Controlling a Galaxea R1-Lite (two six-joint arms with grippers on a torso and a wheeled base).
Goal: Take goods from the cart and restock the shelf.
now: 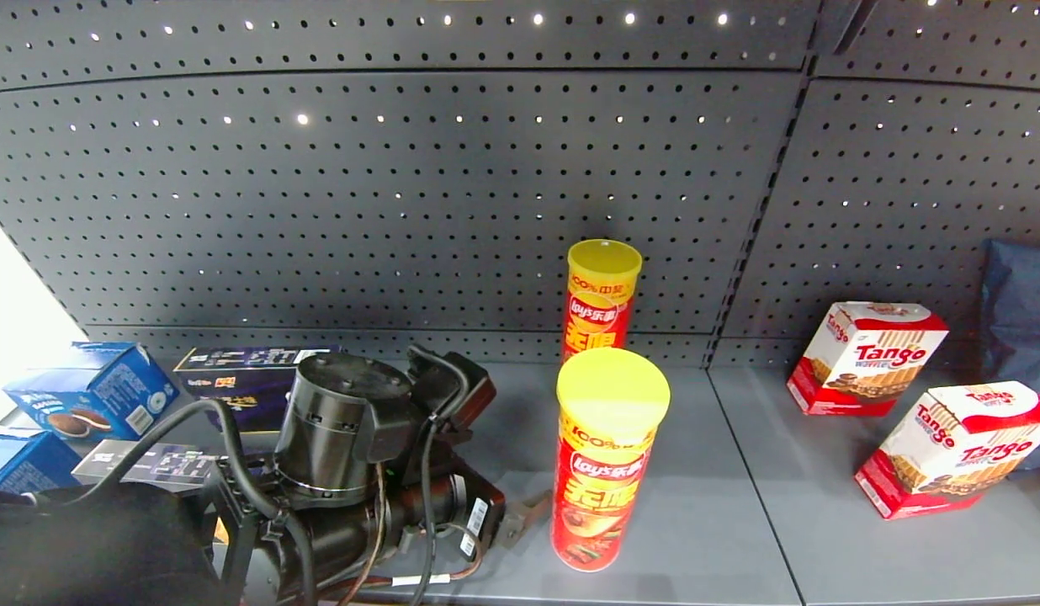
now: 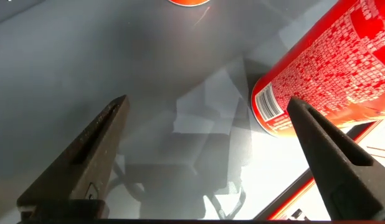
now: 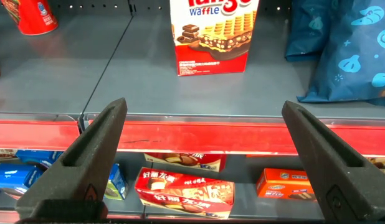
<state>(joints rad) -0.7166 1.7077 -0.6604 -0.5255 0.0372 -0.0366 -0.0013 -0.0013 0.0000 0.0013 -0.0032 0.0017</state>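
Shelf (image 1: 722, 505): grey metal deck with a perforated back panel.

The near chip can (image 1: 608, 454) stood upright, yellow lid on, close to the deck's front edge at about mid-width. The far chip can (image 1: 600, 299) stood upright straight behind it, against the back panel, with a gap between the two.

The left gripper (image 2: 205, 155) sat low over the deck, just left of the near chip can. Its fingers were spread wide with nothing between them. One finger (image 2: 323, 155) lay just beside the can's base; contact could not be judged.

The right gripper (image 3: 205, 162) was also spread wide and empty. It sat out in front of the shelf's red edge strip (image 3: 199, 137), facing in.

On the right half of the deck were a far wafer box (image 1: 865, 358) and a near wafer box (image 1: 957, 446), set apart from each other. A blue bag (image 1: 1021, 311) sat at the far right.

On the left side, blue cookie boxes (image 1: 95, 391) sat at the left edge, with a dark box (image 1: 251, 379) just right of them near the back panel.

The tier below held a red snack box (image 3: 186, 190) and an orange box (image 3: 286, 183).
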